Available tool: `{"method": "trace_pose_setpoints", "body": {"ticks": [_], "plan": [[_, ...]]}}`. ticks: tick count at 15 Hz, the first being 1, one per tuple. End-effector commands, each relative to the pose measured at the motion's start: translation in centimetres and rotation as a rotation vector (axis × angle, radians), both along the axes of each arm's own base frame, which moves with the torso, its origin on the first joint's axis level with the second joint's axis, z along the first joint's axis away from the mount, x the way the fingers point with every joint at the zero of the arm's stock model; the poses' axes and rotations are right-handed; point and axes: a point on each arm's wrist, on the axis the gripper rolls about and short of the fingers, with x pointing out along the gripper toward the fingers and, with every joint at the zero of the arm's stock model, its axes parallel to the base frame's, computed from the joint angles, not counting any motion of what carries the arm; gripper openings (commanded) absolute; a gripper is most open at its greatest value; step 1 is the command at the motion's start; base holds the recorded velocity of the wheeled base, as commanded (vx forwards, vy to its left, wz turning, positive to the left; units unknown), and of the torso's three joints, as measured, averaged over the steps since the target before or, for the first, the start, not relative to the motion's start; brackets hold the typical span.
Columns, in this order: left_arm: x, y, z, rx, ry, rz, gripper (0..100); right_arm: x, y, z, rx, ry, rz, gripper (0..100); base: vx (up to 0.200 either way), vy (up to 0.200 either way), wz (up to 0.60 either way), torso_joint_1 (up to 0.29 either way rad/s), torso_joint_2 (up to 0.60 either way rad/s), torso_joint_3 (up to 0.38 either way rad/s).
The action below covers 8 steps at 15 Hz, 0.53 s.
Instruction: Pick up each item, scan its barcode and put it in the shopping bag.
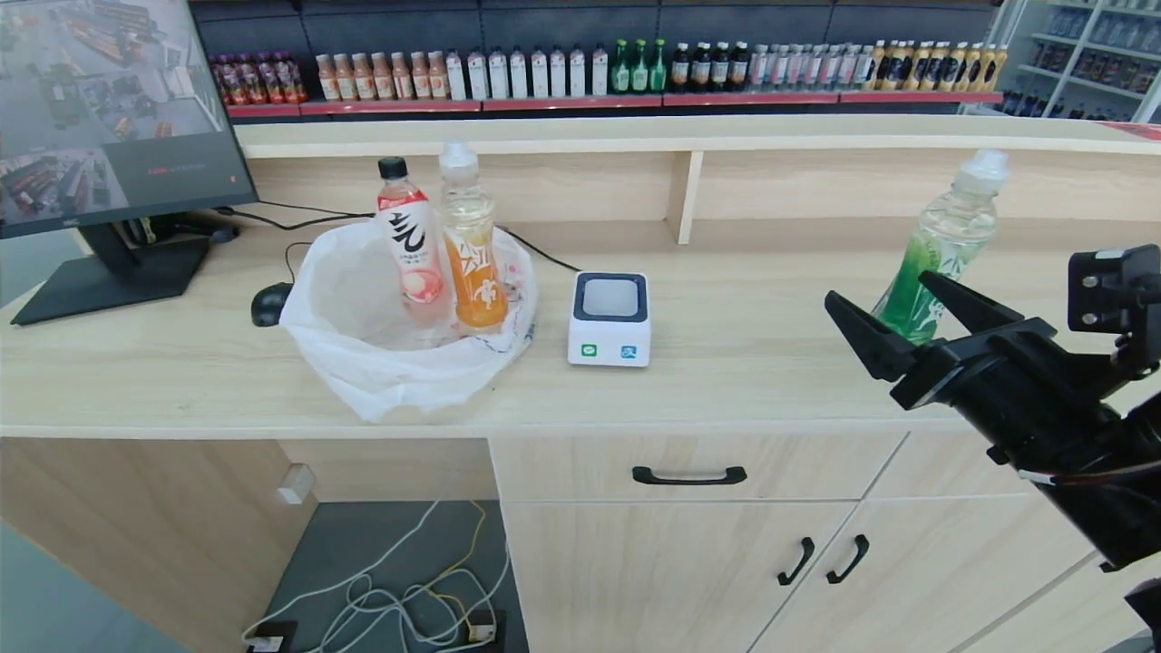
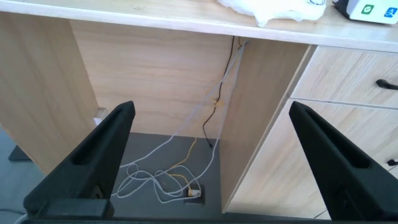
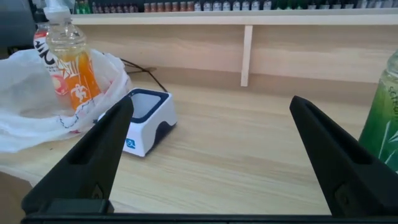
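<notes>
Head view: the right hand hung over the worktop with its fingers spread wide, holding nothing. The green bottle stood upright just beyond its fingertips. Well to the hand's left sat the scanner, and farther left the bag, with a pink bottle and an orange bottle upright inside it, touching.

Left wrist view: the left hand was also wide and empty, held in front of the worktop's edge. Ahead of it lay cables on the floor under the worktop. The bag's rim and the scanner were beyond it.

Right wrist view: between the right hand's wide fingers was bare worktop. The green bottle stood outside the gap, beside one finger. The scanner, the bag and the orange bottle lay past the other finger.
</notes>
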Motion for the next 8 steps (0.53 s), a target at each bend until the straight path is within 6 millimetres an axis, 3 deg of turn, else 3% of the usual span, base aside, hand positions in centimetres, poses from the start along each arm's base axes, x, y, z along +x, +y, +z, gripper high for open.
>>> {"method": "trace_pose_setpoints", "body": {"ticks": [1,8], "plan": [[0.0,0.0,0.0,-0.001,0.000,0.000,100,-0.1,0.0,0.0,0.000,0.000,-0.001,100,0.000,-0.200,0.00,0.002,0.00,0.002],[0.0,0.0,0.0,0.000,0.000,0.000,100,-0.6,0.2,-1.1,-0.016,0.046,0.017,100,0.000,-0.200,0.00,0.000,0.00,0.002]]}}
